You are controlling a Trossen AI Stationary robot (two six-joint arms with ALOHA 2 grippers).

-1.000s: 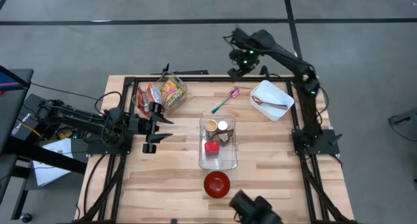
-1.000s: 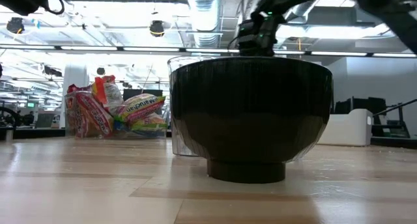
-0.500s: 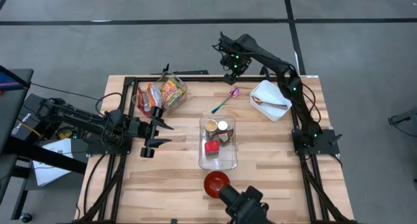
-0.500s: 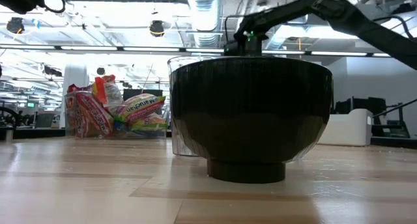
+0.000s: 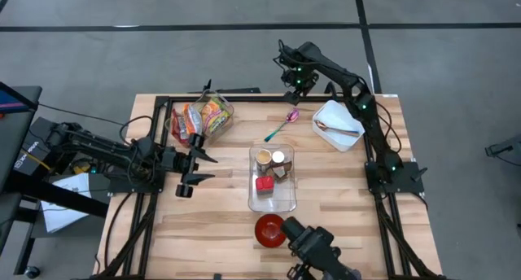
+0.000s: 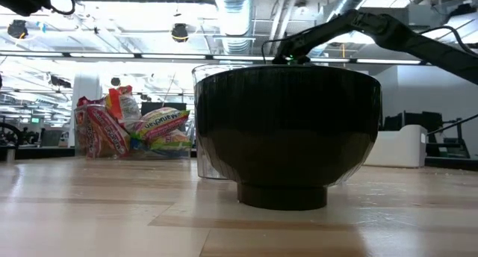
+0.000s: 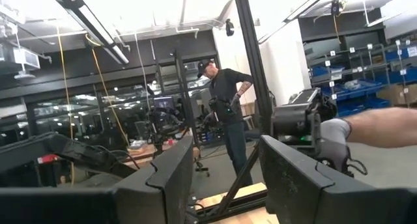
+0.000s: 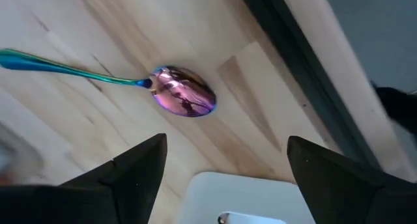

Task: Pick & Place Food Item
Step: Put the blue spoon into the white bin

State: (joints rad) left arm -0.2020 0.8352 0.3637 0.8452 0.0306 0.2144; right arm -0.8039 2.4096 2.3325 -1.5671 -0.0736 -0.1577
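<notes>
A clear container [image 5: 272,181] holding several small food items stands mid-table. A red bowl [image 5: 269,229] stands near the front edge and fills the low view [image 6: 287,130]. An iridescent spoon [image 5: 281,125] lies flat on the table, its pink bowl [image 8: 184,99] toward the far edge. Snack bags [image 5: 202,117] lie at the far left. My right gripper [image 5: 292,93] hovers open above the spoon's bowl end, its fingers [image 8: 140,168] on either side in the wrist view. My left gripper [image 5: 195,168] is open and empty left of the container.
A white tray [image 5: 339,124] with a utensil in it stands at the far right, close beside the spoon's bowl [image 8: 241,198]. A dark device [image 5: 317,246] reaches in over the front edge by the red bowl. A person [image 7: 228,113] and a gloved hand [image 7: 332,136] show beyond the table.
My right gripper has swung a little toward the table's left, then back, and has come down toward the spoon's bowl end. My left gripper has shifted slightly toward the near edge. The dark device at the front edge has moved in toward the red bowl.
</notes>
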